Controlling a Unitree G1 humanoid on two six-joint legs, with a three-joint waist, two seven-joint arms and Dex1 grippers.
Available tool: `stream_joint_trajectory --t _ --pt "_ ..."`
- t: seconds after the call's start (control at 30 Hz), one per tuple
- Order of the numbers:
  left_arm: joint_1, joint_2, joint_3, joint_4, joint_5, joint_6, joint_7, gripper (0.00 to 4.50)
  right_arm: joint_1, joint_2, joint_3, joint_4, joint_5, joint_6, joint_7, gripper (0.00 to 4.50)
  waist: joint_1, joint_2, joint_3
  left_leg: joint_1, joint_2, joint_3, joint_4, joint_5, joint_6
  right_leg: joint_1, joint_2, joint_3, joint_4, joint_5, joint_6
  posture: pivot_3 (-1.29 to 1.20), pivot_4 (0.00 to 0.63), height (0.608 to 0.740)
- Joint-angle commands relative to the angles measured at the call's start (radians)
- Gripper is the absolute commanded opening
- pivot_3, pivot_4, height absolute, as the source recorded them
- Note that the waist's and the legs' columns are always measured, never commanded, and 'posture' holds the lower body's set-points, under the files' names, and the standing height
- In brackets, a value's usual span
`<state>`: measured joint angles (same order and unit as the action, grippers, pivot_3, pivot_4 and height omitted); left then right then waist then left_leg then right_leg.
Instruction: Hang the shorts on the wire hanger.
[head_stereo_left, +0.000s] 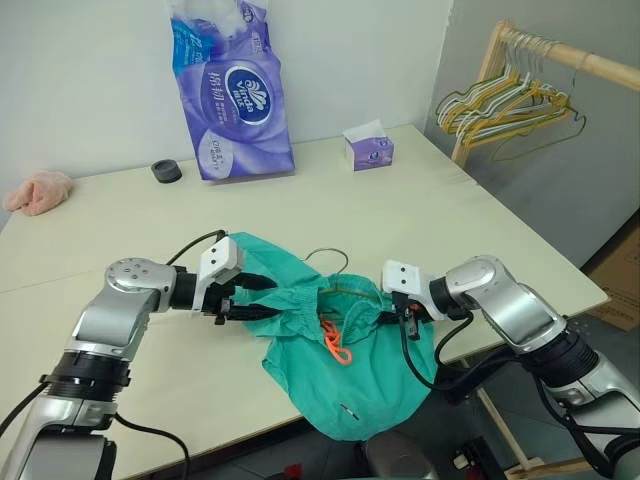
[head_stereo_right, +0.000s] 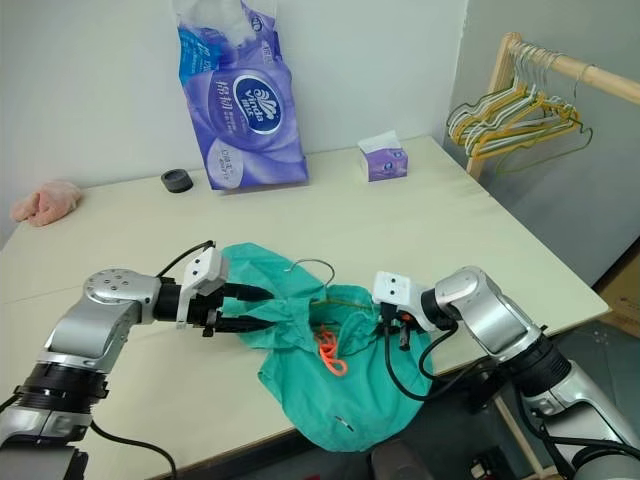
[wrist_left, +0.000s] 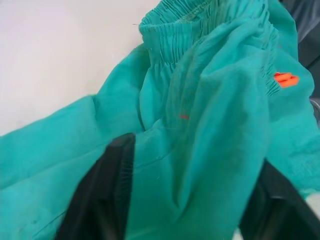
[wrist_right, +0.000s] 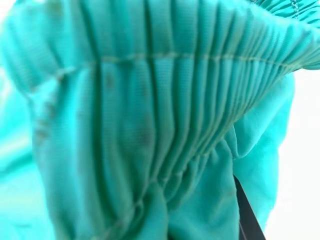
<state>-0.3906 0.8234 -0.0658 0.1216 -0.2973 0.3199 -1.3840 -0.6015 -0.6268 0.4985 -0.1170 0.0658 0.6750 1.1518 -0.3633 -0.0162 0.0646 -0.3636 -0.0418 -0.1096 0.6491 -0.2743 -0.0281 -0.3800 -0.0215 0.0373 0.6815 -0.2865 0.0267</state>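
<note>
On the table (head_stereo_left: 420, 200), our left gripper (head_stereo_left: 262, 298) spreads around soft, floppy shorts (head_stereo_left: 350, 370); our right gripper (head_stereo_left: 392, 318) pinches the stretchy waistband, a good hold.

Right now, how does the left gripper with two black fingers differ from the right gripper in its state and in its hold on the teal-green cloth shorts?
The left gripper stands open, its black fingers spread with a fold of the teal-green cloth shorts between them; the right gripper is shut on the shorts' gathered waistband. The left gripper reaches in from the shorts' left side, the right gripper from their right. Both work at the front edge of the pale table.
</note>
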Motion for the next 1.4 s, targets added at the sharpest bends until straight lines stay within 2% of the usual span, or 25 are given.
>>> stream_joint_trajectory --t 0.03,0.2,0.33,0.53,0.7,0.83,0.97,1.17,1.3,1.4 --pt "0.002 0.042 0.046 -0.03 -0.016 -0.03 -0.015 3.09 -0.011 -0.006 -0.021 -0.034 0.011 -0.018 0.007 0.0 0.0 0.0 0.0 0.0 0.0 0.0 0.0 0.0 0.0 0.0 0.0 0.0 0.0 0.0 0.0 -0.38 0.03 0.74" --pt "-0.043 0.068 0.116 0.016 -0.046 -0.011 0.022 3.09 -0.019 -0.009 -0.027 0.007 0.005 -0.036 0.01 0.0 0.004 0.0 0.0 0.0 0.0 0.0 0.001 0.0 0.0 0.0 0.0 0.0 0.0 0.0 0.0 -0.37 0.029 0.74" --pt "-0.116 0.116 0.223 0.11 -0.062 0.016 0.091 3.09 -0.003 -0.028 -0.1 0.043 0.05 0.034 0.004 0.0 0.004 0.0 0.0 0.0 0.0 0.0 0.001 0.0 0.0 0.0 0.0 0.0 0.0 0.0 0.0 -0.35 0.033 0.74" --pt "-0.019 0.143 0.259 0.097 -0.049 -0.002 0.11 3.09 0.056 -0.113 -0.202 -0.017 0.128 0.126 0.015 0.0 0.005 0.002 0.0 0.0 0.0 0.001 -0.001 0.0 0.0 0.0 0.0 0.001 -0.001 0.0 0.0 -0.35 0.041 0.74" --pt "0.064 0.118 0.24 0.013 -0.061 0.007 0.116 3.09 0.088 -0.191 -0.262 -0.088 0.177 0.169 0.015 0.0 0.007 0.001 0.0 0.0 0.0 0.001 0.0 0.0 0.0 0.0 0.0 0.001 -0.001 0.0 0.0 -0.36 0.046 0.74" --pt "0.112 0.053 0.19 -0.094 -0.079 0.042 0.139 3.09 0.12 -0.307 -0.351 -0.122 0.2 0.177 0.021 0.0 0.019 0.003 0.002 0.0 0.0 0.002 0.0 0.0 0.0 0.0 -0.001 0.001 -0.001 0.0 0.0 -0.39 0.058 0.74" --pt "0.125 -0.042 0.121 -0.22 -0.105 0.092 0.183 3.09 0.186 -0.356 -0.466 -0.127 0.255 0.268 -0.024 0.0 0.027 0.003 0.003 0.0 -0.001 0.003 0.001 0.0 0.0 0.001 -0.001 0.002 -0.001 0.0 0.0 -0.42 0.069 0.74" --pt "0.052 -0.168 0.067 -0.391 -0.247 0.27 0.256 3.09 0.312 -0.328 -0.713 -0.179 0.349 0.493 -0.158 0.0 0.028 0.002 0.008 0.0 0.0 0.005 0.001 -0.001 0.001 0.001 0.0 0.003 -0.001 -0.003 0.005 -0.46 0.087 0.74" --pt "-0.038 -0.245 0.042 -0.425 -0.338 0.373 0.297 3.09 0.41 -0.286 -0.879 -0.195 0.355 0.561 -0.266 0.0 0.027 0.003 0.01 0.001 0.0 0.005 0.002 -0.002 0.003 0.004 0.001 0.003 -0.001 -0.003 0.005 -0.51 0.098 0.74" --pt "-0.091 -0.268 0.043 -0.398 -0.37 0.412 0.309 3.09 0.449 -0.247 -0.954 -0.242 0.373 0.596 -0.328 0.0 0.01 0.005 0.014 0.001 0.0 0.007 0.003 -0.003 0.004 0.006 0.001 0.004 -0.002 -0.003 0.006 -0.53 0.101 0.74"
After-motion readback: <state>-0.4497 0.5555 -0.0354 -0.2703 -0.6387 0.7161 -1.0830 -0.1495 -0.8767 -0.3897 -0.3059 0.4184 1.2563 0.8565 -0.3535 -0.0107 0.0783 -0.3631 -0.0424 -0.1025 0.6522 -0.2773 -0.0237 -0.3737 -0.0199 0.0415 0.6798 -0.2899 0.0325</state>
